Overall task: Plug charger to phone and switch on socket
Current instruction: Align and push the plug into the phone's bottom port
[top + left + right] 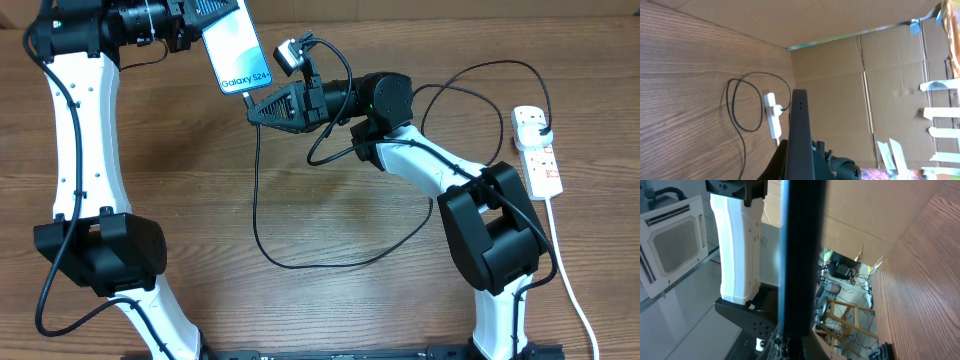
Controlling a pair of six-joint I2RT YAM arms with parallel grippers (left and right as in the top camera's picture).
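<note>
One phone [232, 50] is raised above the table [180, 170] left of centre at the top of my overhead view. Its screen faces up and tilted, and its light blue face reads "Galaxy S24+". My left hand [205, 25] is clenched on its upper end. On the left wrist camera the phone appears edge-on as a dark slab between the fingers.

One charger [300, 264] meets the phone's lower edge. Its thin black cable rises to my right hand [252, 110], which is clamped on the cable's connector end just below the phone. The connector tip shows above the fingers, and it appears to be seated in the port. On the right wrist camera the phone fills the centre as a dark vertical bar, with a white arm segment [735, 245] beside it.

From the right hand the cable drops to the table, sweeps in one wide loop across the middle and climbs past the right arm. It ends in one small plug head [541, 124], which sits in the far-end outlet of the one socket [543, 165]. The socket is a white strip lying flat near the table's right edge. Its red marks are too small for me to read a switch position. One white cord [565, 270] runs from the strip's near end toward me. Brown cardboard walls [840, 75] border the table's far side.
</note>
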